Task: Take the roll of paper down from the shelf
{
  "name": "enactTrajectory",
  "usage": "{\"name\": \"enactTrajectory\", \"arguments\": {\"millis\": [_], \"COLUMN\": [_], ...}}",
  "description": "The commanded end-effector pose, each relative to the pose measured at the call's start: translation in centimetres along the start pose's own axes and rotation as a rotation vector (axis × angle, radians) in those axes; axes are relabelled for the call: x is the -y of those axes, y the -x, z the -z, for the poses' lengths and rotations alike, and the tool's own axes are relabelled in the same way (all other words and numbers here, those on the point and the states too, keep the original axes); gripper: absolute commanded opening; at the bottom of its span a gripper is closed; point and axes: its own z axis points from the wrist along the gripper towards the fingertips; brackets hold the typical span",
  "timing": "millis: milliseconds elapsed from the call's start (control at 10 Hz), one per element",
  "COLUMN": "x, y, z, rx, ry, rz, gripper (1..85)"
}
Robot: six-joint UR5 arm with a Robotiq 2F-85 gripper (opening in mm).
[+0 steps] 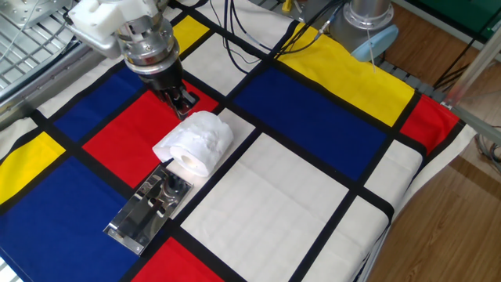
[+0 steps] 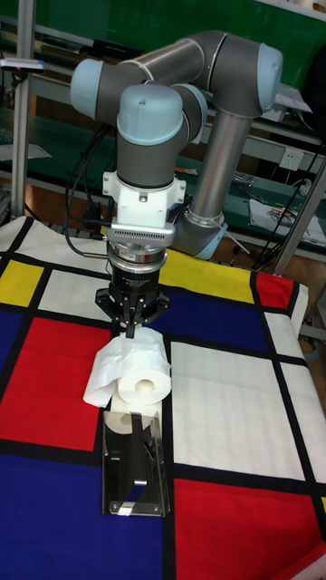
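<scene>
The roll of paper (image 1: 196, 143) is white and bumpy and lies on its side at the far end of the shelf (image 1: 135, 221), its hollow core facing along the shelf. In the tall fixed view the roll of paper (image 2: 142, 369) rests on the upper end of the shiny silver shelf (image 2: 136, 476), and a loose tail of tissue hangs at its left. My gripper (image 1: 185, 106) points down at the roll's far top edge, its fingers drawn together and touching the paper there. The tall fixed view shows the gripper (image 2: 134, 330) right above the roll.
A cloth of red, blue, yellow and white panels with black stripes covers the table (image 1: 297, 188). Black cables (image 1: 235, 43) trail at the back. A wire rack (image 1: 27, 35) stands at the far left. The table's right edge (image 1: 407, 204) drops to a wooden floor.
</scene>
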Motion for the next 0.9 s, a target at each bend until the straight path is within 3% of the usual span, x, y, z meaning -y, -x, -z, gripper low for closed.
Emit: {"name": "enactTrajectory", "arguments": {"millis": [0, 300, 400, 500, 600, 800], "x": [0.9, 2.6, 3.2, 3.7, 2.9, 3.7], "y": [0.3, 0.6, 0.0, -0.3, 0.0, 0.9], "z": [0.4, -0.4, 0.1, 0.1, 0.1, 0.1], "rx": [0.000, 0.008, -0.006, -0.016, -0.005, 0.029], "ry": [0.025, 0.031, -0.020, -0.040, -0.010, -0.040], "rz": [0.031, 0.074, 0.028, 0.010, 0.001, -0.012], "gripper": [1.3, 1.3, 1.3, 1.3, 1.3, 1.3]}}
